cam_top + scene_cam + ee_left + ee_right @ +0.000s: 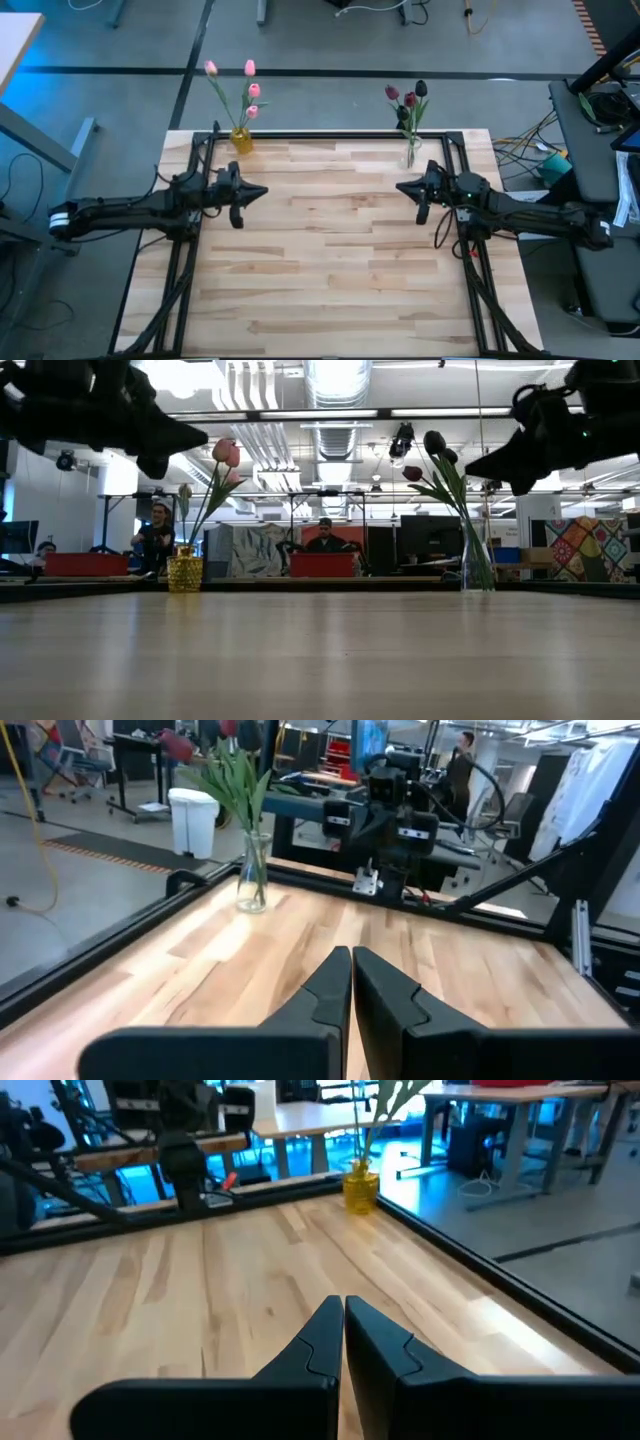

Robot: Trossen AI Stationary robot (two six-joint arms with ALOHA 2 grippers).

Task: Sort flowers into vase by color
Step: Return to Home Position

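Observation:
Pink tulips stand by their stems in a small yellow vase at the table's far left; it also shows as the yellow vase. Dark maroon tulips stand in a clear glass vase, seen too as the glass vase, at the far right. My left gripper hovers shut above the table's left side, pointing level toward the right. My right gripper hovers shut above the right side, pointing level toward the left. Both are empty.
A black metal frame runs around the wooden table's far and side edges. The wide middle of the tabletop lies bare between the two grippers. People sit at desks in the room beyond.

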